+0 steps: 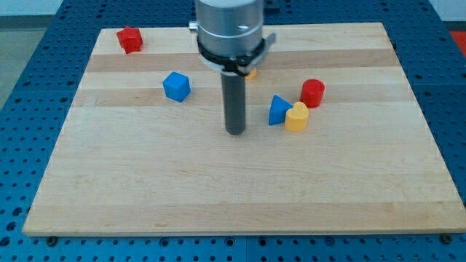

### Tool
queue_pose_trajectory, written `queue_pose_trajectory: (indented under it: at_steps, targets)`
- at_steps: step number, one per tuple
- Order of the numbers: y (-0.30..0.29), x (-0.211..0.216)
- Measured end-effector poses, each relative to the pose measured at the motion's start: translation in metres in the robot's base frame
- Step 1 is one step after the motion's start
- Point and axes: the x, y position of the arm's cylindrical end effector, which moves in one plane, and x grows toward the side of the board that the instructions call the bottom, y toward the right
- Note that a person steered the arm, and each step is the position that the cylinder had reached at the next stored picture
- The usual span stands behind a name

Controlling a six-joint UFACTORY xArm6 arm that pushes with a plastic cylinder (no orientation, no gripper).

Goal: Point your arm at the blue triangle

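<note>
I see a pale wooden surface (pixel 218 189) lying on a blue perforated bench (pixel 29 44). On it sit a red block (pixel 130 39) at the view's top left, a blue cube (pixel 176 86) left of centre, and a cluster at the right: blue triangle (pixel 277 110) touching a yellow block (pixel 296 117), with a red cylinder (pixel 313 92) just above. My tip (pixel 234 132) rests on the surface left of the triangle, apart from it.

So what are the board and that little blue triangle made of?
The board looks like pale wood: visible grain and glued strips, with a smooth, lightly sheened finish. The blue triangle looks like moulded plastic, judging by its even colour and soft edges, though painted wood can't be ruled out. My tip sits just to the view's left of it.
</note>
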Motion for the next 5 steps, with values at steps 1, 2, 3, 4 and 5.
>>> queue_pose_trajectory:
  at_steps: [1,2,3,4,5]
  targets:
    - [0.030,0.007]
    - [0.048,0.007]
    - [0.051,0.001]
    - [0.051,-0.010]
    - [0.051,-0.022]
